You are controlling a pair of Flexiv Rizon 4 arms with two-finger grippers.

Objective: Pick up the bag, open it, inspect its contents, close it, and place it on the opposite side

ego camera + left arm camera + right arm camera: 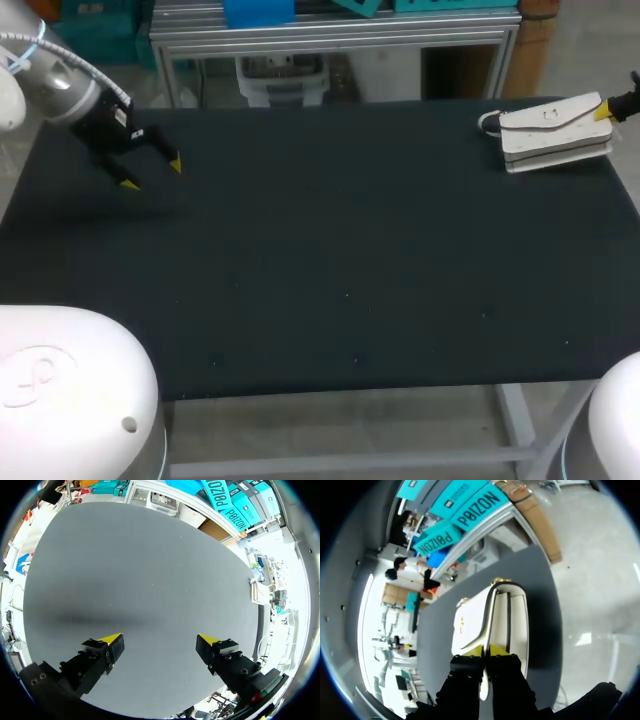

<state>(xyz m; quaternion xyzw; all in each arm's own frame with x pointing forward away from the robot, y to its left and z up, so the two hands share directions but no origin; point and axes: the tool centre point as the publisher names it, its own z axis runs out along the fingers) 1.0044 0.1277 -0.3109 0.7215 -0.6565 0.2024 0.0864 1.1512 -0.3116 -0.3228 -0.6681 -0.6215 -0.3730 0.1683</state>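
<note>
A white handbag (553,133) with a flap and a gold clasp stands at the far right corner of the dark table. My right gripper (604,112) comes in from the right edge and is shut on the right side edge of the bag's flap. In the right wrist view the yellow tips of that gripper (486,651) pinch the thin white flap edge, and the bag (470,625) stretches ahead of them. My left gripper (153,173) hangs open over the far left of the table with nothing between its fingers. From the left wrist view, the left gripper (160,640) faces bare tabletop, and the bag (257,591) is small at the opposite edge.
The black table (330,260) spreads between the two arms with nothing else on it. The bag stands close to the table's right edge (625,185) and its back edge.
</note>
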